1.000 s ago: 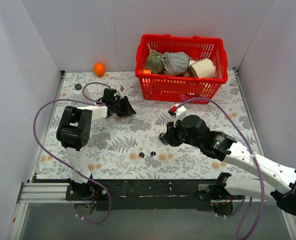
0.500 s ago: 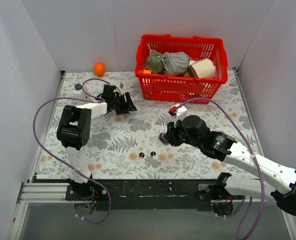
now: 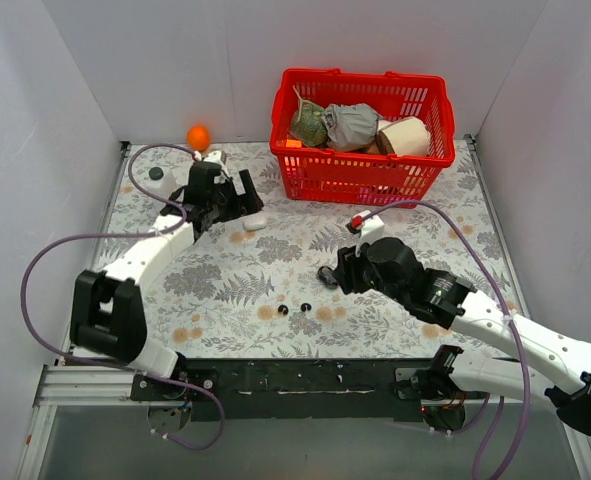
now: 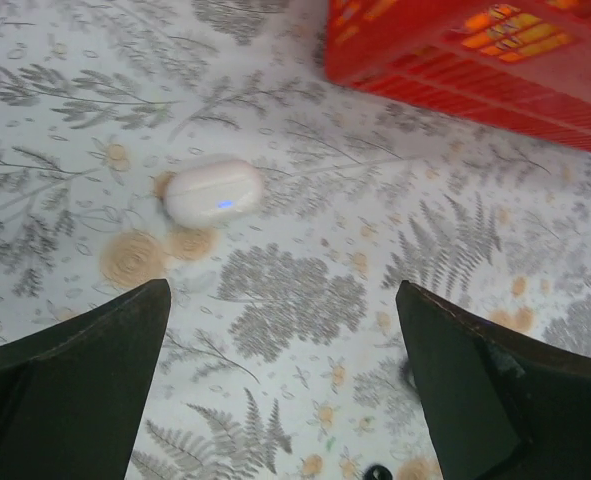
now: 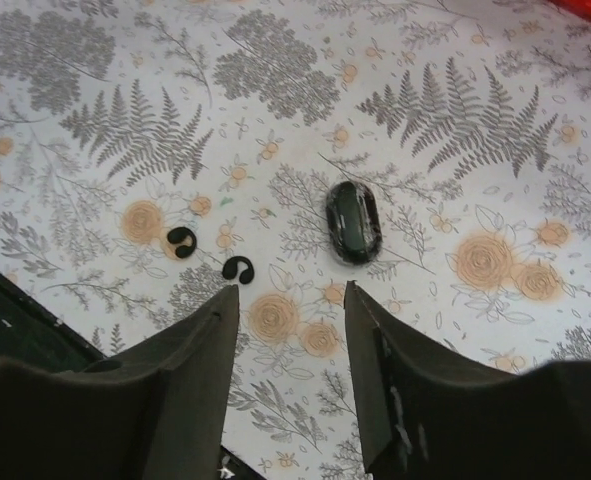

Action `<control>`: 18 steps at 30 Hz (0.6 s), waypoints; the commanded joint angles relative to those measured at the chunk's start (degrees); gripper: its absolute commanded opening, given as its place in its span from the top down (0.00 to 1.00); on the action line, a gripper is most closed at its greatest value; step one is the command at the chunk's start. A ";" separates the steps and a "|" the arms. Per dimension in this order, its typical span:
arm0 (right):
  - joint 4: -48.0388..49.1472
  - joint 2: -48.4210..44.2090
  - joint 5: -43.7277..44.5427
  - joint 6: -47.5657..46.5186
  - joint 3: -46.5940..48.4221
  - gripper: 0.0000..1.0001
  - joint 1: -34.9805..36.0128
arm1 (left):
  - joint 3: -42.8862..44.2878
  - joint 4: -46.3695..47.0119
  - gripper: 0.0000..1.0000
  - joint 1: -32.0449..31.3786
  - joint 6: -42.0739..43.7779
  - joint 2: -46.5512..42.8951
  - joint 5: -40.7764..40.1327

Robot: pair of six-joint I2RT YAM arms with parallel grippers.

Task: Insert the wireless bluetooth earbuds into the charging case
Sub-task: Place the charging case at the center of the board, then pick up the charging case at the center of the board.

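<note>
White is the colour of the pebble-shaped case [image 3: 253, 222] that now lies uncovered on the patterned table [image 3: 215, 285] in the overhead view; a second ago the left gripper [image 3: 237, 203] sat over that spot, and the left arm has since unfolded and drawn back toward the far-left corner, leaving the case just beside the red basket [image 3: 360, 160]. The right gripper [image 3: 343, 266] has barely shifted and hangs close to the black oval case [image 3: 326, 275], with the two earbuds [image 3: 283, 309] lying loose on the table nearer the arm bases. Left wrist view: the left gripper [image 4: 283, 290] has its fingers spread wide with nothing between them, and the white case [image 4: 213, 192], closed and showing a small blue light, lies ahead of them, apart from both. Right wrist view: the right gripper [image 5: 292, 290] is likewise parted and empty; the earbuds [image 5: 181, 240] rest side by side just left of the gap, and the black oval case [image 5: 353, 221] is near, untouched. Assessment: no earbud is picked up or seated yet, neither case stands open, and which case is meant cannot be settled.
</note>
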 commanded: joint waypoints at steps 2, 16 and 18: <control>4.29 -2.51 6.57 4.41 -5.22 0.40 -0.53 | -7.49 3.91 0.02 -11.42 -7.61 -13.36 -14.91; 6.50 -17.28 15.61 5.47 -9.89 0.41 -0.71 | -16.12 -0.02 0.02 -23.82 -18.47 -15.93 -20.64; 4.66 -17.45 16.24 5.47 -9.63 0.41 -0.71 | -16.57 -7.20 0.02 -22.34 -24.84 -12.34 -22.41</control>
